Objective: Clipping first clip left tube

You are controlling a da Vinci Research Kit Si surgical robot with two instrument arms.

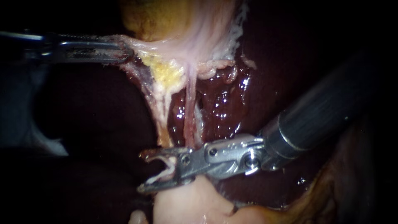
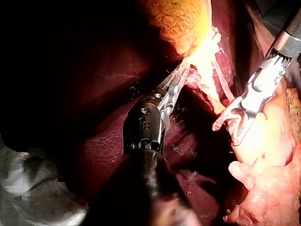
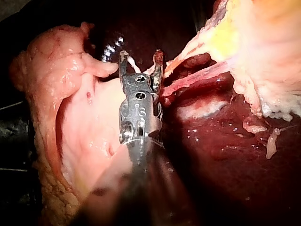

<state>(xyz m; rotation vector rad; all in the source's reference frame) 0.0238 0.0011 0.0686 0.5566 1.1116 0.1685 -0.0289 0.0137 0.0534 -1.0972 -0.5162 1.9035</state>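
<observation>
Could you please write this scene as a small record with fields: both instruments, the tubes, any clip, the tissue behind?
left instrument: jaws shut on pale tissue under the gallbladder
right instrument: jaws open at the lower end of the left tube, holding an open white clip
tubes: left tube and right tube run down side by side from the gallbladder
clip on a tube: none visible
behind: liver, dark red, wet

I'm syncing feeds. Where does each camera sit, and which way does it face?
Endoscope view: near the tissue, facing the thin pink tube and dark-red liver; left instrument enters from left, right instrument from right.
Left wrist view: on left arm, looking along its instrument to the yellow-brown gallbladder.
Right wrist view: on right arm, looking along its instrument to the tube.
Shared: endoscope and left wrist show both instruments.
</observation>
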